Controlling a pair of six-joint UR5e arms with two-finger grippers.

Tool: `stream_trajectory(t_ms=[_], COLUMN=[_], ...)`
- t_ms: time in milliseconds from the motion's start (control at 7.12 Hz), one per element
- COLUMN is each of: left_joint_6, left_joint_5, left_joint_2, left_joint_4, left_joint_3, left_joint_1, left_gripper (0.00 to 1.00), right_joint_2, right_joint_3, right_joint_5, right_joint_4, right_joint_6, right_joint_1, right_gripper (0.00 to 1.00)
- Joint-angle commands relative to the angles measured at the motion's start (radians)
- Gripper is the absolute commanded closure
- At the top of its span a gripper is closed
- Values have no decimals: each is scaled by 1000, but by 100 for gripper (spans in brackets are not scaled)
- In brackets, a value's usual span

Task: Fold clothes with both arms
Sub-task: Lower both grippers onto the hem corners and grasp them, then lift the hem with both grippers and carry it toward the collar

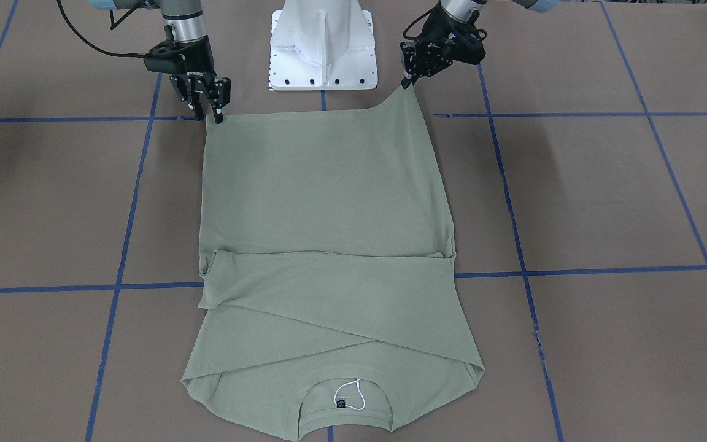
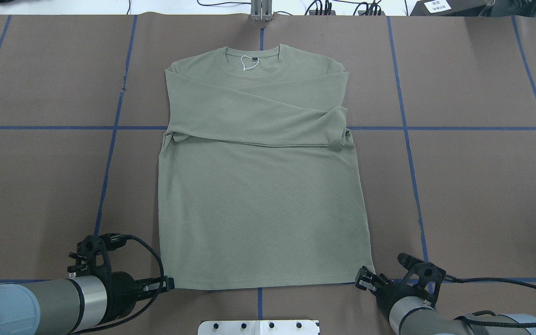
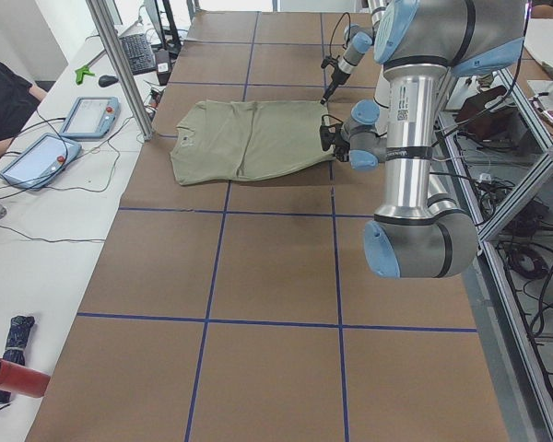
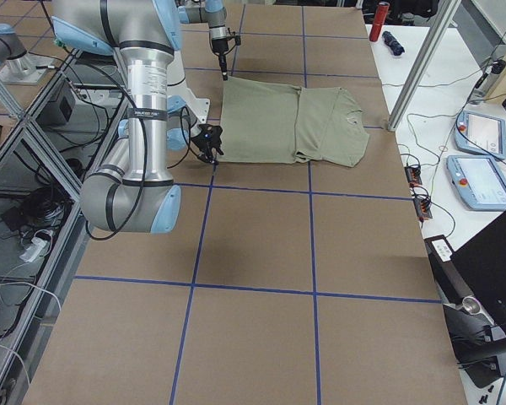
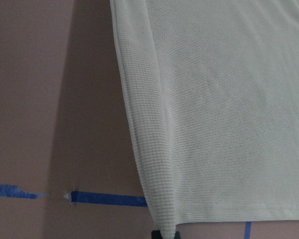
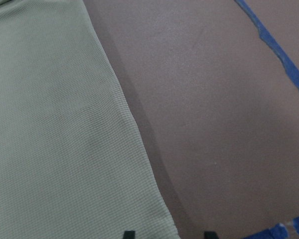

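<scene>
Since 2 hem corners sit at the pincers, I record the shirt (image 2: 258, 209) flat on the table (image 2: 458, 186), long axis running away from the robot, collar (image 2: 254, 50) farthest. The left gripper (image 1: 409, 81) clenches its corner, peaked upward; the right gripper (image 1: 217, 115) straddles its corner, jaws apart, grasping nothing.

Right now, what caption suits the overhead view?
Left hand pinches one hem corner of the green shirt; right hand sits open at the other.

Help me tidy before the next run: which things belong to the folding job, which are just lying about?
Job: shirt; left gripper; right gripper.
Lying about: keyboard; far tablet; near tablet; red bottle; folded umbrella.
</scene>
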Motion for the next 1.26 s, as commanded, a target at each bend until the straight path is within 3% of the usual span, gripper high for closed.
stream_trajectory(t_ms=[0, 140, 281, 421, 561, 842, 982, 1123], left_joint_6=[0, 0, 0, 1, 3, 3, 11, 15], left_joint_5=[1, 1, 1, -3, -11, -144, -213, -291], left_joint_2=[-1, 1, 1, 10, 30, 36, 30, -22], left_joint_4=[-1, -1, -1, 0, 31, 341, 479, 547], left_joint_3=[-1, -3, -6, -28, -100, -407, -538, -565], left_joint_1=[1, 1, -1, -1, -2, -2, -22, -104], left_gripper=[100, 100, 100, 100, 100, 100, 100, 100], right_joint_2=[2, 2, -1, -9, -9, 3, 37, 90], right_joint_3=[1, 11, 35, 108, 246, 545, 633, 635], right_joint_5=[0, 0, 4, 13, 55, 174, 255, 342], right_joint_4=[0, 0, -3, -78, -245, -517, -619, -658], right_joint_6=[7, 7, 6, -2, -4, -13, -27, -78], right_joint_1=[-1, -1, 5, 8, 8, 10, 51, 133], right_gripper=[88, 100, 100, 100, 100, 100, 100, 100])
